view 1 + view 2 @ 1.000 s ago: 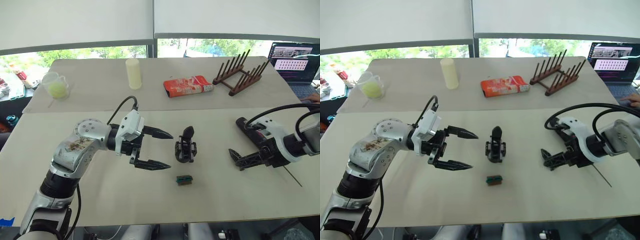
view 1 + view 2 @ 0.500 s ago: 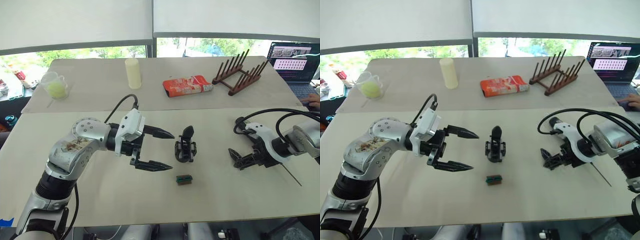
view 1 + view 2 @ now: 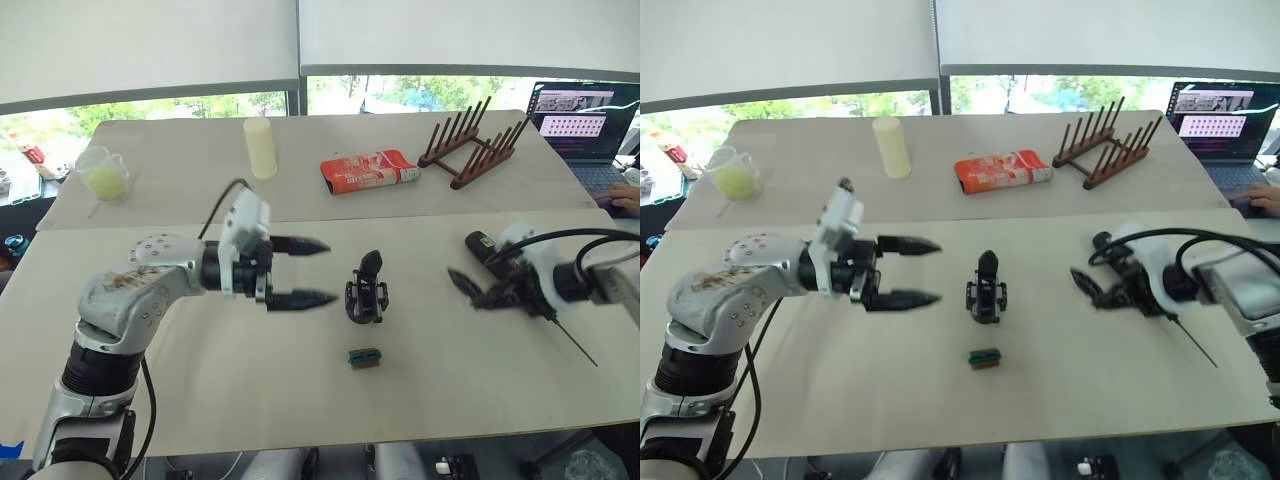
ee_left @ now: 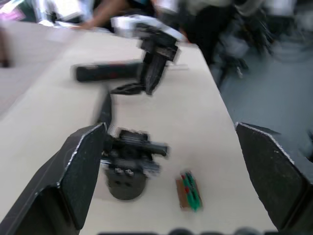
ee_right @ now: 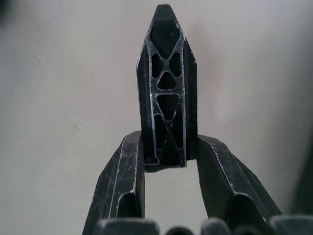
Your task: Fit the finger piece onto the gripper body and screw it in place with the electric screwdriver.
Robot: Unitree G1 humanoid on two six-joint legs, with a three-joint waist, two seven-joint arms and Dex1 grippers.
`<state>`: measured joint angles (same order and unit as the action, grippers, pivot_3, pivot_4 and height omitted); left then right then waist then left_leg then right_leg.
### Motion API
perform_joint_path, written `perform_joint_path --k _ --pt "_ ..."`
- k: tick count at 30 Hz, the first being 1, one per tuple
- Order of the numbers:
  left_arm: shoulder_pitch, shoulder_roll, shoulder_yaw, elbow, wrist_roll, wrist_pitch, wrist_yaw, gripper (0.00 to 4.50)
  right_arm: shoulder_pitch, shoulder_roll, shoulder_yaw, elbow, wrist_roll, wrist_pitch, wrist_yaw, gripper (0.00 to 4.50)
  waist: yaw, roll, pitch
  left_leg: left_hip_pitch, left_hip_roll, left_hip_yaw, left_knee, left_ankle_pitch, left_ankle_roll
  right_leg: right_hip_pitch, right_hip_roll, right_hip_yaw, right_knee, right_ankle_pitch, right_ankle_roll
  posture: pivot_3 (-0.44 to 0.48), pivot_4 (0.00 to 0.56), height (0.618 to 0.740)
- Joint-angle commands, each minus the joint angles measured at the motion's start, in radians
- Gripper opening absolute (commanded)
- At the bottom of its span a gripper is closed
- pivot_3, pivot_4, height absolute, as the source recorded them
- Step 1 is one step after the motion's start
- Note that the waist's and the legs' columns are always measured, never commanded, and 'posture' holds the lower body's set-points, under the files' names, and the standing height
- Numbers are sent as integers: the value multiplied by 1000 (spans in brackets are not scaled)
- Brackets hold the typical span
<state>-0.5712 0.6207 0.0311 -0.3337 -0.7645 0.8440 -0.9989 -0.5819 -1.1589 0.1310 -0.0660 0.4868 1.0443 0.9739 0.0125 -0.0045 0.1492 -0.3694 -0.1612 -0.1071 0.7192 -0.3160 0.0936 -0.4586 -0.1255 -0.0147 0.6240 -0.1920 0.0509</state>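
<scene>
1. Two tools are seen over the pale tabletop [image 3: 200,400]: the left tool [image 3: 305,271] is held with its fingers spread apart and nothing between them, pointing toward the gripper body [image 3: 366,292].
2. The gripper body is stood upright near the middle of the tabletop, apart from both tools, with its single pointed finger raised.
3. The finger piece [image 5: 166,93] is clamped between the two fingers of the right tool [image 3: 470,290]; its latticed wedge is seen projecting beyond the fingertips, point outward.
4. The electric screwdriver [image 4: 110,72] is laid on its side on the tabletop close behind the right tool; whether the two touch cannot be told, as that view is blurred.
5. A thin metal bit [image 3: 572,340] is seen on the tabletop near the right arm.
6. A small green block [image 3: 364,357] is placed just in front of the gripper body, not touching it.
7. On the far tabletop, a wooden rack [image 3: 475,148], a red packet [image 3: 371,171], a pale cylinder [image 3: 260,148] and a clear cup [image 3: 104,172] are set well apart from the work.
</scene>
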Motion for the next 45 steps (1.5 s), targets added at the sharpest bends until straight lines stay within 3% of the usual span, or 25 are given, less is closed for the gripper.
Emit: perform_joint_path --k 1,4,8,14,21,30,31,40,45 --pt "-69 -87 139 24 -138 125 232 4500 5 44 -202 -149 17 -116 -69 1118 5 0 0 0 0 0 0 0 0 0 1 0 0 0 0 0 150 740" --pt "-135 -196 205 64 -214 178 417 4500 -20 133 -250 -240 6 -171 -150 1118 9 0 0 0 0 -1 1 0 -1 1 2 0 1 0 0 0 150 740" --pt "-200 -326 236 107 -264 197 596 4500 -97 250 -212 -298 -52 -271 -232 1118 10 0 0 0 -1 0 3 0 -1 1 1 1 3 0 0 0 150 740" --pt "-251 -461 208 134 -272 160 704 4500 -159 388 -97 -318 -150 -429 -267 1118 5 0 0 0 -1 -1 4 0 -1 1 2 1 5 0 0 0 150 740" --pt "-242 -541 218 136 -296 107 765 4500 -155 463 -79 -355 -141 -399 -281 1118 2 0 0 0 -1 -1 7 0 -1 1 3 1 6 0 0 0 150 740" --pt "-226 -553 214 155 -310 80 808 220 -142 465 -67 -393 -151 -401 -257 1118 0 0 0 0 -1 -1 7 0 -1 1 3 1 6 0 0 0 150 740" --pt "-226 -553 214 162 -306 75 810 23 -140 464 -66 -394 -154 -403 -256 1119 0 0 0 1 -1 -2 7 0 -1 1 3 2 6 0 0 0 150 740" --pt "-252 -538 214 189 -329 68 794 14 -128 461 -67 -403 -173 -404 -256 1119 -1 0 0 1 -1 -2 7 0 -1 1 3 2 6 0 0 0 150 740" --pt "-245 -553 233 169 -381 66 828 2330 -135 510 -115 -405 -109 -306 -300 1119 -1 0 0 1 -1 -2 7 0 -1 1 3 2 6 0 0 0 150 740"
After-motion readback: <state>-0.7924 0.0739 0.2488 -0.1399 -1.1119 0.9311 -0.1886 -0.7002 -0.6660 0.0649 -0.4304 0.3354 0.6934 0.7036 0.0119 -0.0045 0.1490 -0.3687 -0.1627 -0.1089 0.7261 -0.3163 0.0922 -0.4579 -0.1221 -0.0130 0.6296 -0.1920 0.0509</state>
